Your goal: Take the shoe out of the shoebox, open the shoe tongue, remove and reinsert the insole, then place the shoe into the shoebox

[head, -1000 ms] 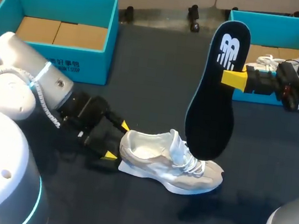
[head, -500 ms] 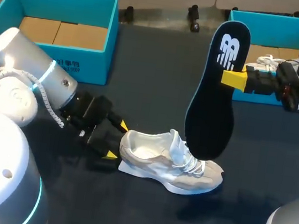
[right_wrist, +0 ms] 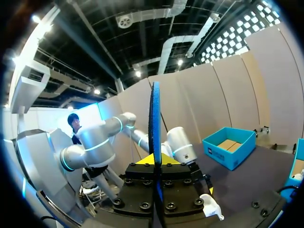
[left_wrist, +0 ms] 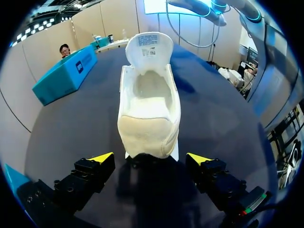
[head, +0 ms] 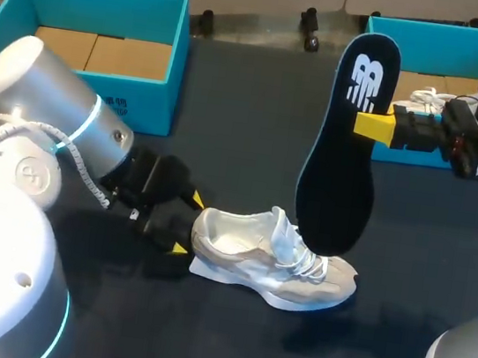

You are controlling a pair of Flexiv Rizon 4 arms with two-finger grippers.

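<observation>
Shoe (head: pixel 268 254), white, lies on its sole on the dark surface (head: pixel 246 127), in the near middle part, with the tongue pulled up and the inside bare. Just behind its heel is the left gripper (head: pixel 188 224); its fingers stand wide open, one on each side of the heel, and they do not touch it. Above the laces hangs the black insole (head: pixel 339 166), upright, with the toe end down well above the shoe. The right gripper (head: pixel 373 127) has its fingers closed on the insole near the heel end. Farther back stand two blue boxes: the left box (head: pixel 141 112) and the right box (head: pixel 437 38), well apart.
</observation>
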